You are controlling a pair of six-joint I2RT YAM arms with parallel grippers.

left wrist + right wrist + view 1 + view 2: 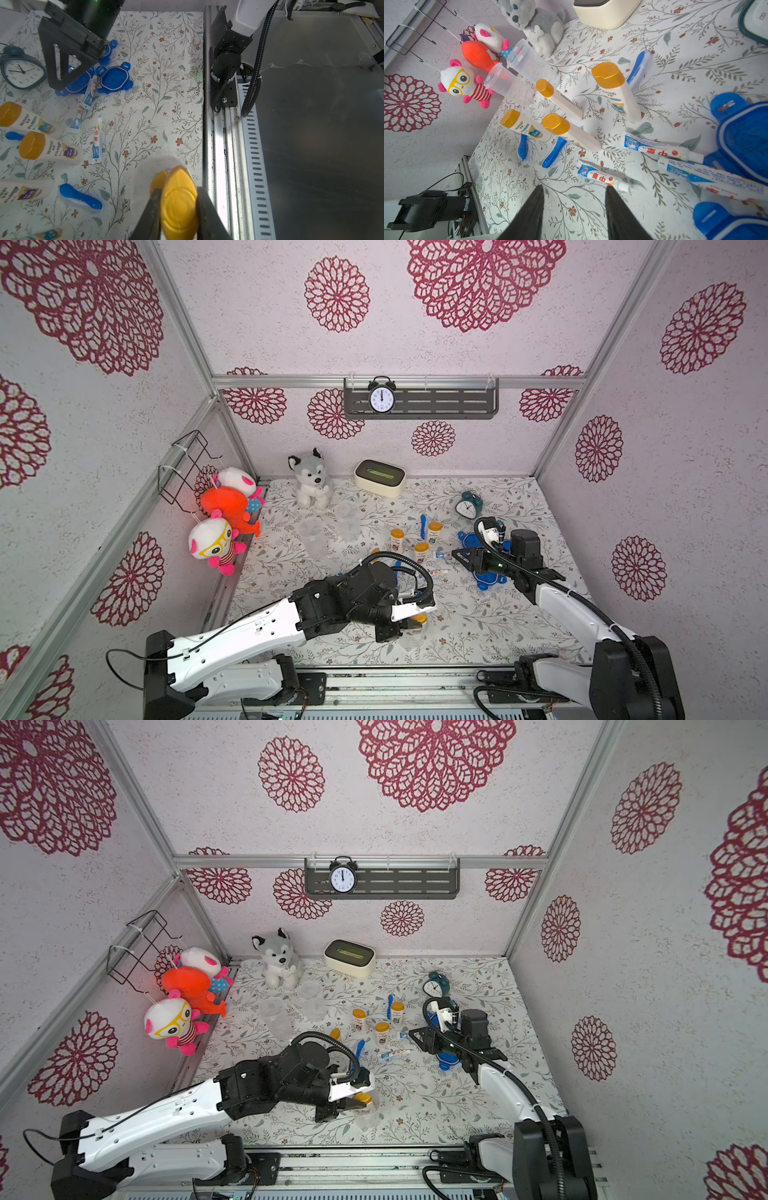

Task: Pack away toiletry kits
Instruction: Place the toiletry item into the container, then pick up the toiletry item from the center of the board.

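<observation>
Surface: white tabletop cloth printed with grey-green sprigs and small red flowers [478, 614]; toiletries lie scattered mid-table between the arms.
Room: pale textured walls with crimson lace rosettes, aluminium posts; a dark grey slotted wall shelf [457, 404] carries a black twin-bell clock [381, 397].
Back of table: grey-and-white plush husky [311, 479], cream rounded tissue box [380, 477], teal alarm clock [468, 504]; bright plush dolls [222, 502] hang at the left wall.
Hidden: blue tabbed round lids [114, 78] lie partly under the right arm, count unclear; in both top views the left arm covers part of one toothbrush and one bottle.
Hard to see: the clear cups nearly vanish against the print.
Far cups: two clear plastic cups [347, 522] stand upright just in front of the husky; both look empty.
Near cup: third clear plastic cup [368, 1119], close to the front edge, holds a small white bottle with a yellow-orange cap [178, 214]; depth inside cannot be told.
Left gripper [178, 190]: fingers narrow, clamped on a second such bottle.
Right gripper [574, 193]: fingers parted, nothing between them, above bare cloth near a small white toothpaste tube [604, 179].
Loose kit: four more capped bottles [616, 91] upright, blue toothbrushes [554, 151] lying flat among them.
</observation>
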